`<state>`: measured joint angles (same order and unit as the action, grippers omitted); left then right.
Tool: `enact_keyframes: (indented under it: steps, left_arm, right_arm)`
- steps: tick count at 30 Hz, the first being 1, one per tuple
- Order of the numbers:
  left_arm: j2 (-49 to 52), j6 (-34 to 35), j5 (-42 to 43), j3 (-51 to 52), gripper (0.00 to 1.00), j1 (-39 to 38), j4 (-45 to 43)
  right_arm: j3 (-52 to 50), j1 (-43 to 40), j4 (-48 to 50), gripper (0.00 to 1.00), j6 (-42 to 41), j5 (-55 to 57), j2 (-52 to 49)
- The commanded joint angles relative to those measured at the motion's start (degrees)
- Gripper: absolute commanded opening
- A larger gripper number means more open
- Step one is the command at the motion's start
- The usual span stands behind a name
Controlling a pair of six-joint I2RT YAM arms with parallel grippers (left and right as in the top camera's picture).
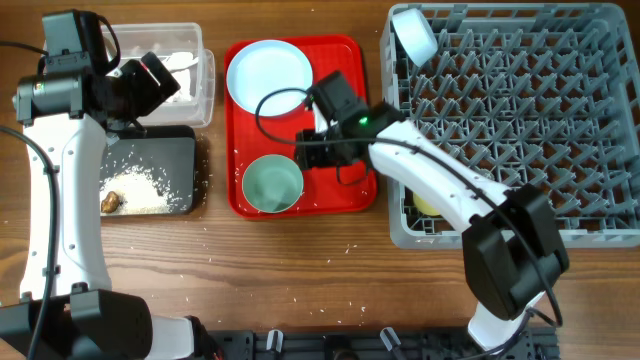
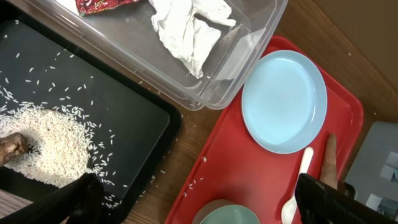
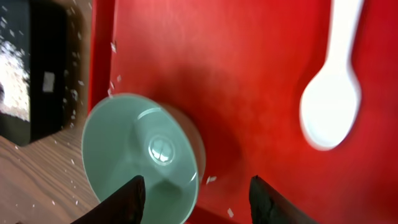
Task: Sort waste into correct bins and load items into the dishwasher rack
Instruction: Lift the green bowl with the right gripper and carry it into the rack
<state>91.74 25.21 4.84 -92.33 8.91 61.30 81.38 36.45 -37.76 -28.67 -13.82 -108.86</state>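
My right gripper [image 1: 303, 150] [image 3: 199, 199] is open over the red tray, its fingers straddling the near rim of the pale green bowl [image 1: 272, 184] [image 3: 143, 149]. The white spoon [image 3: 333, 93] [image 2: 298, 186] lies beside it, with a brown stick [image 2: 328, 158] alongside. The pale blue plate [image 1: 268, 72] [image 2: 285, 99] is on the tray's far end. My left gripper [image 1: 150, 85] [image 2: 199, 205] is open and empty above the clear tub [image 1: 207, 80] and black tray [image 1: 175, 150]. The rack [image 1: 520, 100] holds the pale blue bowl [image 1: 413, 35] and yellow cup [image 1: 425, 205].
The clear tub [image 2: 205, 99] holds crumpled paper [image 2: 189, 28] and a red wrapper [image 2: 99, 5]. The black tray [image 2: 112, 106] holds rice [image 2: 43, 143] and a brown lump [image 2: 12, 146]. Loose grains lie on the red tray [image 1: 340, 60] and the wood.
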Motion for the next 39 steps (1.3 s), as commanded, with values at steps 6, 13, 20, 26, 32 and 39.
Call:
enact_keyframes:
  steps: [6, 13, 20, 26, 32, 39]
  left_arm:
    - [-1.31, 0.35, 0.07, -1.05, 1.00, 0.22, -0.11]
    - [-1.31, 0.35, 0.07, -1.05, 1.00, 0.22, -0.13]
    - [-1.31, 0.35, 0.07, -1.05, 1.00, 0.22, -0.11]
    - [-1.31, 0.35, 0.07, -1.05, 1.00, 0.22, -0.11]
    - [-1.31, 0.35, 0.07, -1.05, 1.00, 0.22, -0.13]
    - [-1.31, 0.35, 0.07, -1.05, 1.00, 0.22, -0.11]
  right_arm:
    - [-0.66, 2.34, 2.14, 0.36, -8.87, -0.81, -6.84]
    - [-0.61, 2.23, 2.27, 0.16, -9.07, -1.22, -7.93]
    - [3.13, 2.56, -0.96, 0.13, -10.23, -1.68, -12.04]
    - [5.51, 2.54, -2.75, 0.04, -10.21, -1.66, -11.50]
    - [6.16, -1.44, -4.20, 0.04, 0.28, 3.45, -1.40]
    - [6.16, -12.02, -7.02, 0.04, 5.40, 29.59, 12.07]
